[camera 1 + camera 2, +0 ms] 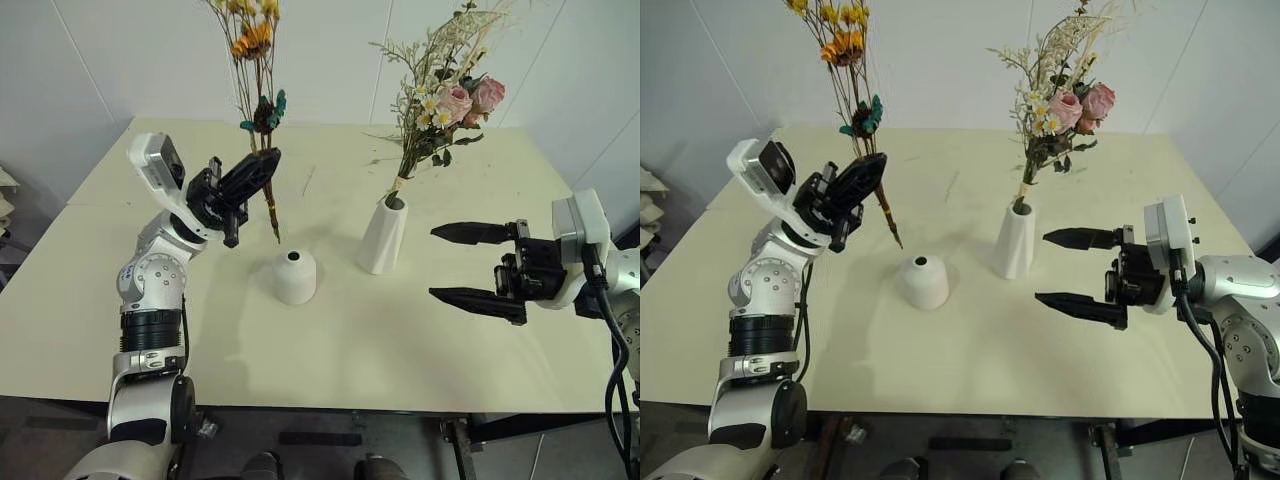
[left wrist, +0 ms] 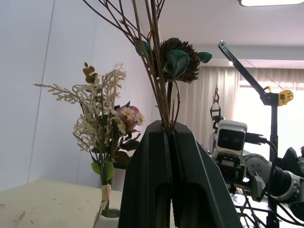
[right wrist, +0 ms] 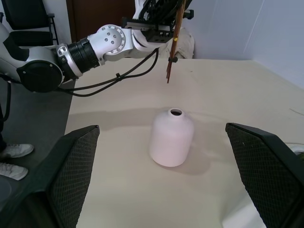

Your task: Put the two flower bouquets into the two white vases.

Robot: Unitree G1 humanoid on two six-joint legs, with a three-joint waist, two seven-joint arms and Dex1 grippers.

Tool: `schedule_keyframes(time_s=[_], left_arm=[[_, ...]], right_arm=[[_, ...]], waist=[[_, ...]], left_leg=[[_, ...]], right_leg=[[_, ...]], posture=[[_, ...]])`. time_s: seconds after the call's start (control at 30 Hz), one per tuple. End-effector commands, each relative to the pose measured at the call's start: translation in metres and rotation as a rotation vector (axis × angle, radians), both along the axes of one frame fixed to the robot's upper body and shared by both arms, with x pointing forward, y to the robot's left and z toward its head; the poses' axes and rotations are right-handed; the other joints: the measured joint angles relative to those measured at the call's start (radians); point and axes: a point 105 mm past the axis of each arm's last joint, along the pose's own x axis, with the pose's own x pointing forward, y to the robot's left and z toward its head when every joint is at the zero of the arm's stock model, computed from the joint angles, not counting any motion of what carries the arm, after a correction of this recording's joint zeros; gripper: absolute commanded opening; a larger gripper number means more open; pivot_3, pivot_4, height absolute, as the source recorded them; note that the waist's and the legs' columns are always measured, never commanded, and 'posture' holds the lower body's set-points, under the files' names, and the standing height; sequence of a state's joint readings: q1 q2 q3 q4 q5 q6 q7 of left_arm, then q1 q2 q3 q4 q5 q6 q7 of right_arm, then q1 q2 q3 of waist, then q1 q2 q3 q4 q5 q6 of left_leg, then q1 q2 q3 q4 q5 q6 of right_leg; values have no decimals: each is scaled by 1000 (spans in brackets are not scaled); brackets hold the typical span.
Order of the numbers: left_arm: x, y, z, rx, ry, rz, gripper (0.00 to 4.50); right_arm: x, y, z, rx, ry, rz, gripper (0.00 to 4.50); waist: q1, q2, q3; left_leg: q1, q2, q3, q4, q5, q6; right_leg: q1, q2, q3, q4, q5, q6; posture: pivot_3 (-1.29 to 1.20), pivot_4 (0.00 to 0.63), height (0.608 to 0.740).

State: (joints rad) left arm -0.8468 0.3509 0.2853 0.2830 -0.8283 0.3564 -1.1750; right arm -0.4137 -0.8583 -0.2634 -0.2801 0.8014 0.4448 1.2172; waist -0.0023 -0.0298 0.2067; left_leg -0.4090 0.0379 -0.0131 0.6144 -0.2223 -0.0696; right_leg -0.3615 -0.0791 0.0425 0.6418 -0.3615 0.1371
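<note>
One bouquet is placed; I bring the second one to the short vase.

My left claw (image 1: 243, 183) is closed tight on the thin stems of the small yellow-orange bouquet (image 1: 255, 45), held upright, the stem ends hanging above the surface, beside and behind the short rounded vase (image 1: 295, 276). I think the next move must bring the ends over its small top hole, then lower them straight. The pink rose bouquet (image 1: 455, 95) stands already in the tall vase (image 1: 383, 236). My right claw (image 1: 478, 262) is wide open and empty, near that vase.
</note>
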Motion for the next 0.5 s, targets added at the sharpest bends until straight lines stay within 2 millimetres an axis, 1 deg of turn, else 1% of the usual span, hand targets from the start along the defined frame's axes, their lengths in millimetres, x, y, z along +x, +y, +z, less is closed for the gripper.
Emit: schedule_keyframes(time_s=[0.03, 0.17, 0.5], left_arm=[[4, 5, 1, -9, -16, 21, 10], [9, 2, -5, 3, -6, 12, 10], [20, -4, -4, -19, -14, 6, 10]], right_arm=[[-8, 2, 7, 8, -58, -4, 4500], [-8, 3, 6, 9, -54, -11, 4500], [-6, 5, 6, 13, -57, -17, 4500]], waist=[[0, 0, 0], [0, 0, 0], [-1, 0, 0]], left_leg=[[0, 0, 0, 0, 0, 0], [0, 0, 0, 0, -1, 2], [0, 0, 0, 0, -2, 4]], right_leg=[[0, 0, 0, 0, 0, 0], [0, 0, 0, 0, 0, 0], [0, 0, 0, 0, 0, 0]], posture=[[0, 150, 740], [0, 150, 740], [0, 150, 740]])
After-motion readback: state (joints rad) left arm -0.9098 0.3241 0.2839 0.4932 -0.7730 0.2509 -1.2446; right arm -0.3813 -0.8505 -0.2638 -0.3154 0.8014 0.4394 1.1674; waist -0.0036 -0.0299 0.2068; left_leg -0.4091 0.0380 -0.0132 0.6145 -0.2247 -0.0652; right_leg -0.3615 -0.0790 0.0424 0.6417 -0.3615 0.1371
